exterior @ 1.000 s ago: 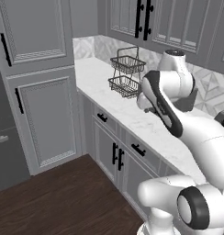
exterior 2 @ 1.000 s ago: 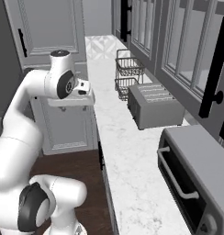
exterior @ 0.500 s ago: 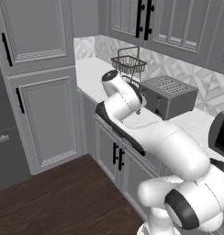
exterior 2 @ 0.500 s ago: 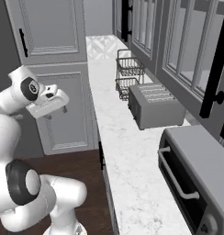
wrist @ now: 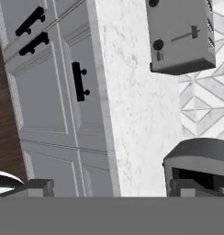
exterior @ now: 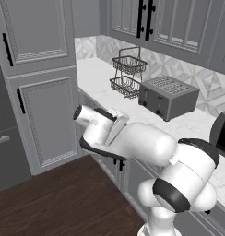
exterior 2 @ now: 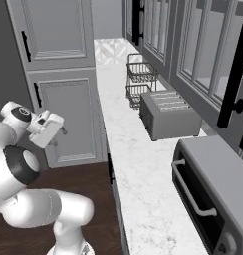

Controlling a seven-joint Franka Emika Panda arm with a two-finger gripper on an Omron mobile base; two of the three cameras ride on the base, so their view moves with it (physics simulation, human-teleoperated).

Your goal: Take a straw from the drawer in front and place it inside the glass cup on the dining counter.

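Observation:
My gripper is open, with nothing between its two dark tips, which stand far apart at the bottom of the hand view. It hangs low in front of the grey cabinets and faces them, and from the right base the gripper shows beside the worktop's edge. The drawer, a framed grey front with a short black bar handle, sits shut just under the marble worktop, ahead of the fingers. The straw, the glass cup and the dining counter are out of view.
On the worktop stand a grey toaster, two-tier wire baskets and a toaster oven. Tall grey cabinet doors rise to the left. The dark wood floor lies below the arm.
The arm has swung from above the worktop down and to the left, so the hand now sits low in front of the cabinet fronts. The jaws stayed open.

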